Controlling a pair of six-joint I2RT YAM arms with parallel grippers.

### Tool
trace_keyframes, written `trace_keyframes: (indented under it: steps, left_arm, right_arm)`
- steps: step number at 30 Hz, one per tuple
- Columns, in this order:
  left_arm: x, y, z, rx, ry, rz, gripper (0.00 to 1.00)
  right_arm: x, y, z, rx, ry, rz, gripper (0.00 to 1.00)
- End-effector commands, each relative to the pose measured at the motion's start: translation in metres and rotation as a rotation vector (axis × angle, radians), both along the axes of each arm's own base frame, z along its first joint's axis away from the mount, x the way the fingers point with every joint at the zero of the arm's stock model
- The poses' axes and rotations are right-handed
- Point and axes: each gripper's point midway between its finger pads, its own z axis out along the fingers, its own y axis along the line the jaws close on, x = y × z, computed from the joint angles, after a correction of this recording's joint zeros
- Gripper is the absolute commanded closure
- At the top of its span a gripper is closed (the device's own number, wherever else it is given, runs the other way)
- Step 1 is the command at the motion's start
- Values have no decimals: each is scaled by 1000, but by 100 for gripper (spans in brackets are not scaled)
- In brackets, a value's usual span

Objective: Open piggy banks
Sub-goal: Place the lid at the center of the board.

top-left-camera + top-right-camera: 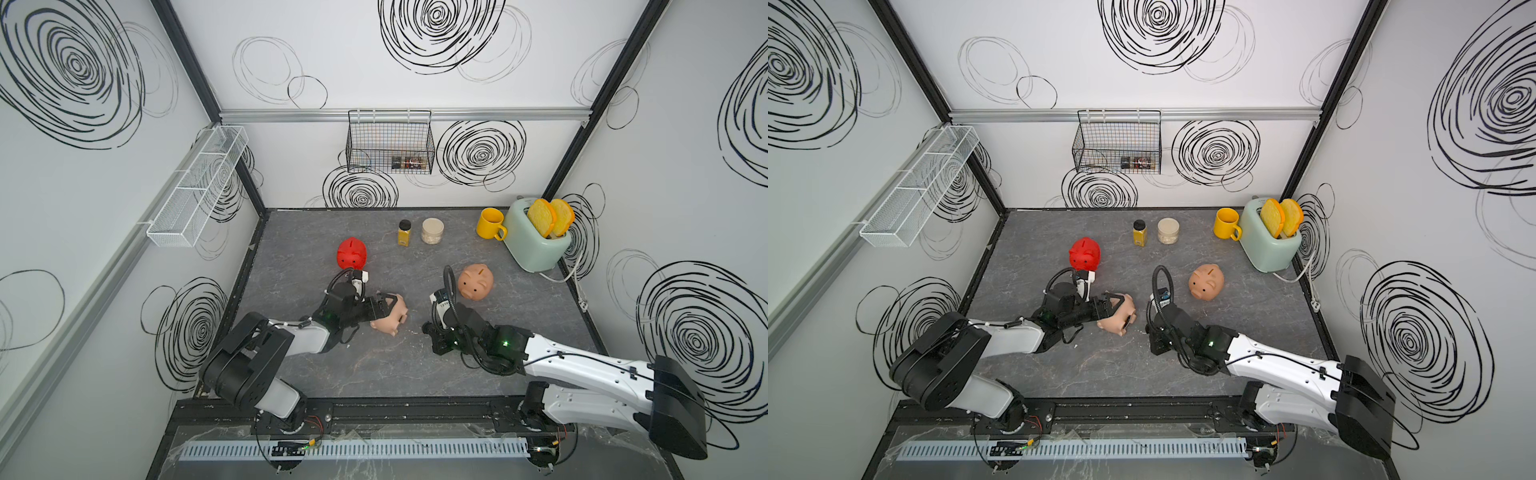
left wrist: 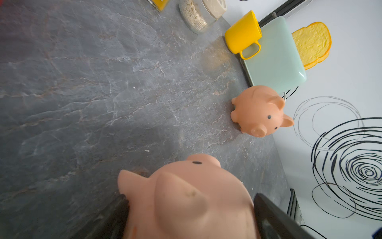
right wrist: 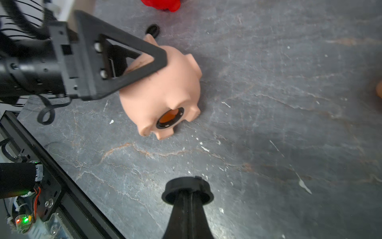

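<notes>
The pale pink piggy bank (image 1: pixel 395 325) (image 3: pixel 165 89) lies on its side near the table's middle, and my left gripper (image 1: pixel 385 309) (image 2: pixel 190 215) is shut on its body. Its belly hole (image 3: pixel 169 118) stands open, ringed in black, and faces my right gripper (image 1: pixel 427 328) (image 3: pixel 187 195). That gripper is shut on a round black plug (image 3: pixel 187 187), held above the table. The black tip beyond the pink pig is my left gripper's other finger. The red piggy bank (image 1: pixel 352 253) stands upright behind the left arm. The peach-tan piggy bank (image 1: pixel 476 281) (image 2: pixel 258 111) stands upright behind the right arm.
A yellow mug (image 1: pixel 490 223) and a mint toaster (image 1: pixel 536 245) holding bread stand at the back right. A spice bottle (image 1: pixel 404 232) and a clear jar (image 1: pixel 432 231) stand at the back centre. A wire basket (image 1: pixel 390 143) and a white mesh shelf (image 1: pixel 195 187) hang on the walls.
</notes>
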Motion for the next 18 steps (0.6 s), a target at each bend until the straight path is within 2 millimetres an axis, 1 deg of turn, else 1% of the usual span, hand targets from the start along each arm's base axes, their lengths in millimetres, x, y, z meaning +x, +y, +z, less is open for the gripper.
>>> trace_keyframes:
  steps: [1, 5, 9, 13, 16, 18]
  left_arm:
    - [-43, 16, -60, 164, 221, -30, 4]
    - [-44, 14, -58, 177, 212, -37, 4]
    - [-44, 13, -57, 179, 209, -39, 4]
    - [-44, 11, -56, 180, 208, -41, 4]
    - [-45, 11, -56, 180, 207, -42, 4]
    - [-44, 11, -56, 180, 207, -42, 4]
  right_arm:
    - [-13, -26, -12, -25, 174, -21, 100]
    - [-15, -37, -14, -28, 230, -22, 100]
    - [-16, -53, -31, -173, 313, -68, 100]
    - [-20, -57, -48, -286, 410, -79, 100]
    - [-18, -58, -61, -346, 435, -79, 100]
    - [-17, -57, -65, -358, 442, -80, 100]
